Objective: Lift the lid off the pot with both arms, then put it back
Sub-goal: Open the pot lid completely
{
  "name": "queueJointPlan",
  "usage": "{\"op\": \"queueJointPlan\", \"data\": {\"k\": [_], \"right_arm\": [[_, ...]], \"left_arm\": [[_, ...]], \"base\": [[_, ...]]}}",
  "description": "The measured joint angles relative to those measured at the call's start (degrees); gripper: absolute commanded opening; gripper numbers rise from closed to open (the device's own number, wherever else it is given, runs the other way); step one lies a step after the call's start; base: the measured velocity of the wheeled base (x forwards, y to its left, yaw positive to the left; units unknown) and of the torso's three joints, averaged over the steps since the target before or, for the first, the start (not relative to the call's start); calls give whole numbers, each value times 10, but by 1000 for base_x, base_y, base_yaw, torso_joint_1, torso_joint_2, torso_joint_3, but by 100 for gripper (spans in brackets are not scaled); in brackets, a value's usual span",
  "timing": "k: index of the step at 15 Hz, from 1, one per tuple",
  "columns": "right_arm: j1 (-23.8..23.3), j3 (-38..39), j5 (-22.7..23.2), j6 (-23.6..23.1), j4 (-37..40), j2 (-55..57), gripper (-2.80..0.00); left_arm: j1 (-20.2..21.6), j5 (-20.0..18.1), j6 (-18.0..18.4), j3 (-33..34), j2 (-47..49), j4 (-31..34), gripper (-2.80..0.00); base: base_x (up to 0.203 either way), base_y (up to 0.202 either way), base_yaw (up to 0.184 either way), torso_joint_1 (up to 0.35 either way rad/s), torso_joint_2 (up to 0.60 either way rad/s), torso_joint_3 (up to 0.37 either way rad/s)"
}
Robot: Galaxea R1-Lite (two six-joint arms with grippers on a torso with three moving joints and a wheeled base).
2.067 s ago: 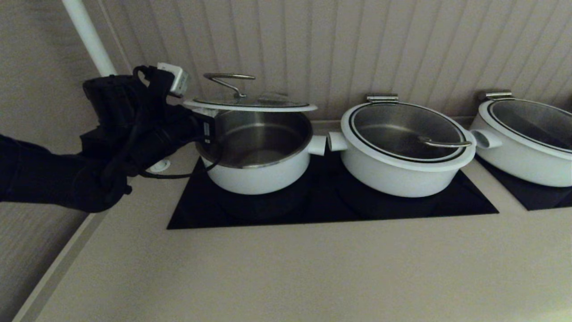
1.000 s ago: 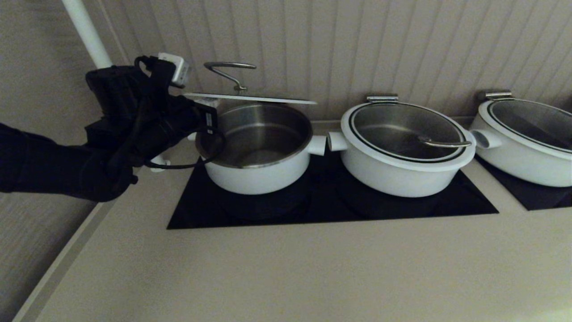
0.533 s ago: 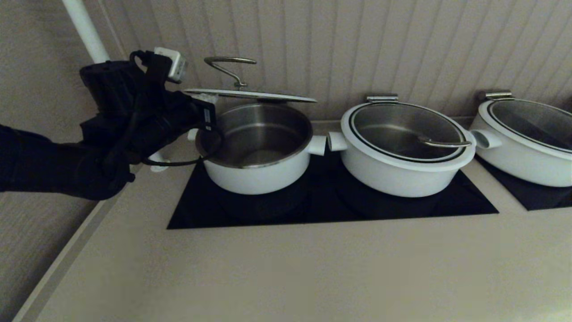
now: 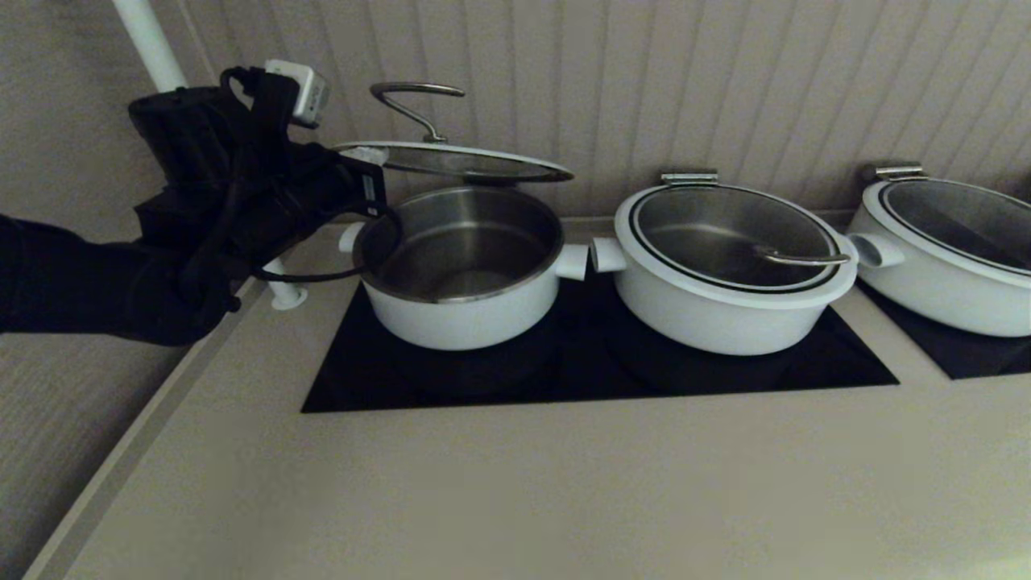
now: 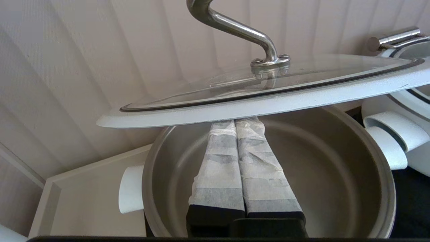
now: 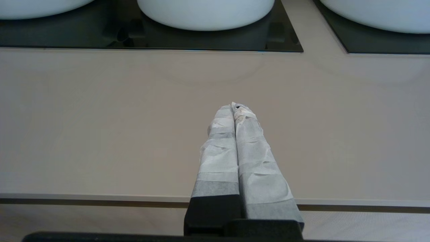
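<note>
lid (image 4: pixel 455 163) | raised above pot (image 4: pixel 463 270) | on left gripper (image 5: pixel 237 124)

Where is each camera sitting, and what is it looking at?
Head view: on the robot's head, looking forward and down at the counter; the left arm shows, holding the lid above the pot.
Left wrist view: behind the left gripper, whose closed fingers vanish under the lid's rim, over the open pot.
Right wrist view: behind the right gripper, shut and empty, facing bare counter.
Head and left wrist views share the lid and pot.
</note>
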Motion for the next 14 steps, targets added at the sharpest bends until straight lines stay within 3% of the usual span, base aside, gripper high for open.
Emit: {"op": "queueJointPlan", "data": {"k": [9,14], "right_arm": [[0,0,0,0,0,0,-280],[0,0,0,0,0,0,-280]], "left_arm": [[0,0,1,-1,5,-3,-280],[0,0,1,-20,24,-36,-280]], "base": [[0,0,0,0,0,0],[0,0,0,0,0,0]]}}
